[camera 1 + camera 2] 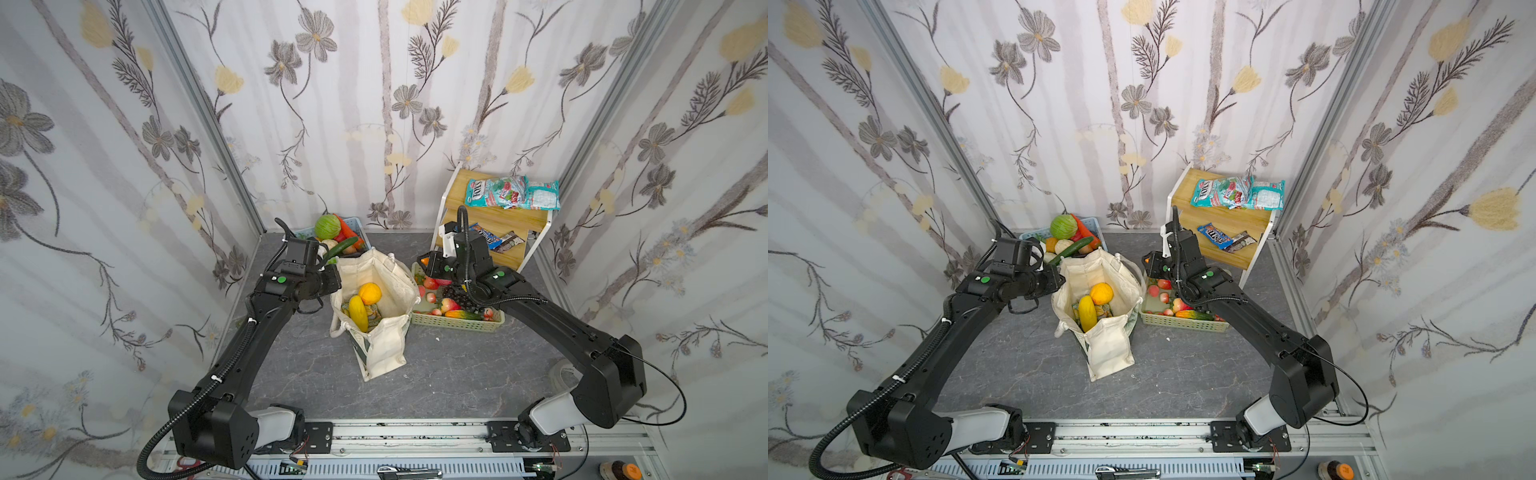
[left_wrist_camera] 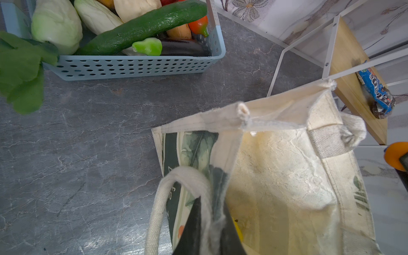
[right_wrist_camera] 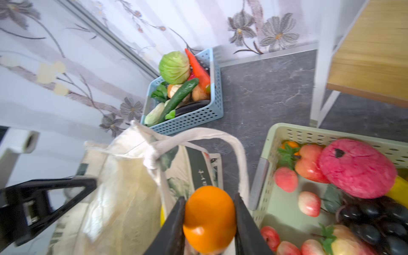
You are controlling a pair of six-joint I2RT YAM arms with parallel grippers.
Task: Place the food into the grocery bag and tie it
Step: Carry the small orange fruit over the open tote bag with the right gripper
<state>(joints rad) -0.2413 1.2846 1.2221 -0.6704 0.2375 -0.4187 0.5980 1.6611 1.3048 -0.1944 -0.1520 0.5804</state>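
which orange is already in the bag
The orange lying beside the yellow fruit inside the grocery bag. The gripped orange sits between the right gripper's fingers, up by the bag's rim, not yet inside.

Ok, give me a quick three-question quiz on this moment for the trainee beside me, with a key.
1. True or false: the grocery bag lies flat and closed on the table.
2. What sits between the fingers of the right gripper? A) a cucumber B) an orange C) a teal packet
3. Fill in: the left gripper is pinched shut on the bag's ____, next to a handle.

Key
1. False: it stands open, with a yellow fruit visible inside.
2. B
3. rim
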